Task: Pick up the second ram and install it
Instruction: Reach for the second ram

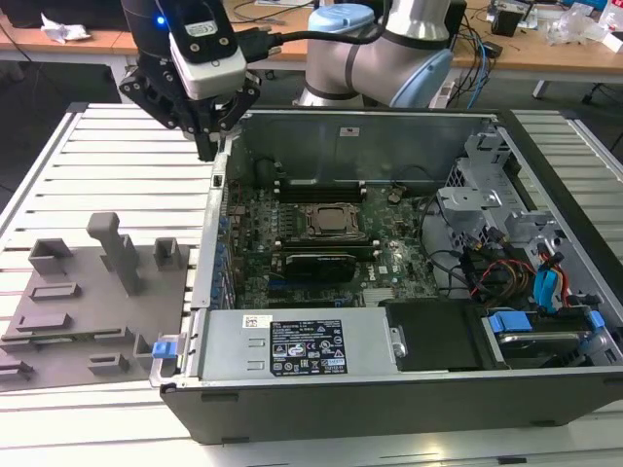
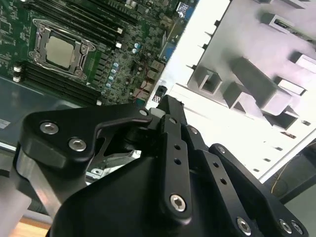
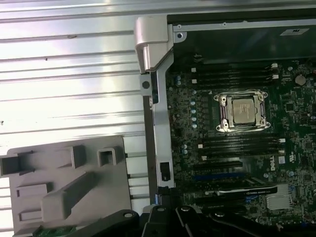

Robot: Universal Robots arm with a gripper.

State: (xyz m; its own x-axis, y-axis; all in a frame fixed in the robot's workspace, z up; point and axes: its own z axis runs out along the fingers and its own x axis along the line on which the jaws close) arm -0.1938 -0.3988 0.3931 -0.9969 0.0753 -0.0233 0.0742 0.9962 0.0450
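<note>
Fingers point(image 1: 206, 144) pinched together, empty. Second ram point(image 3: 49, 230) (green sliver) lies well apart from them: likely light, stiff, fragile; take its long edges.

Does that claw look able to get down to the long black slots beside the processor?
Probably yes: the computer case lies open on top, nothing covers the slots, and the claw hangs above the case's corner.
</note>
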